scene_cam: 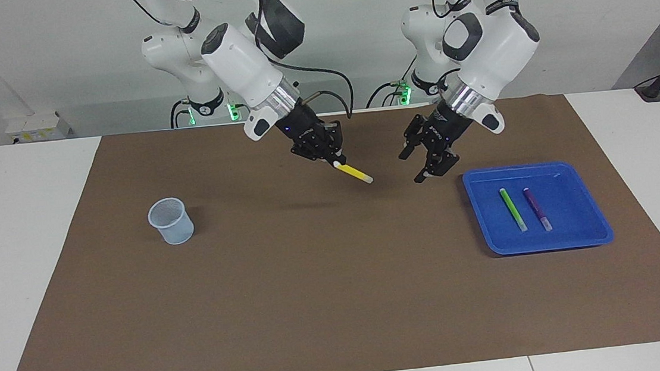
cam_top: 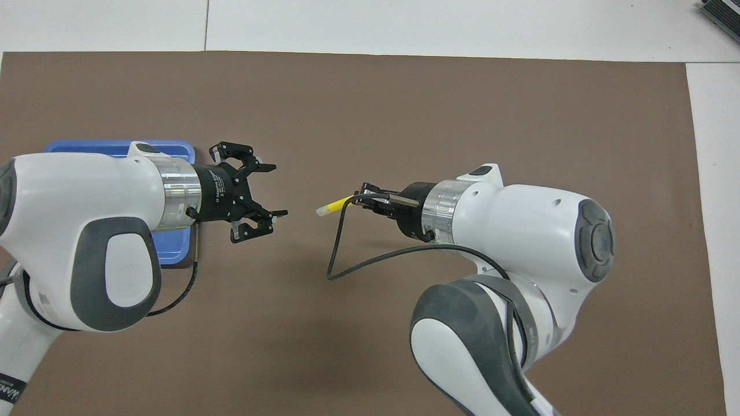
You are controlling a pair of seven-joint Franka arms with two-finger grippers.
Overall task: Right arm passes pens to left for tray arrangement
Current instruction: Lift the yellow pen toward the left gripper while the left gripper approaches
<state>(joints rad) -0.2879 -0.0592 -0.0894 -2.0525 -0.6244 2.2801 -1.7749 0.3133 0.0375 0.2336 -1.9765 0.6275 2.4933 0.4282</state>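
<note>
Nearest the robots, both grippers hang in the air over the brown mat (scene_cam: 314, 282), toward the robots' edge of the table (scene_cam: 25, 248) and about midway along it. The right gripper (scene_cam: 334, 160) is clamped on the yellow pen (scene_cam: 354, 172), holding it by one end so that the pale free tip slants down toward the left arm's end. The left gripper (scene_cam: 431, 167) faces that tip with its fingers spread wide and holding nothing; a clear gap separates it from the pen.

Farther out, the blue tray (scene_cam: 585, 235) sits on the mat near the left arm's end, with the green pen (scene_cam: 512, 209) and the purple pen (scene_cam: 537, 209) lying side by side in it, close together but apart.

About as far out, toward the right arm's end, a pale-blue mesh cup (scene_cam: 171, 221) stands upright on the mat.
</note>
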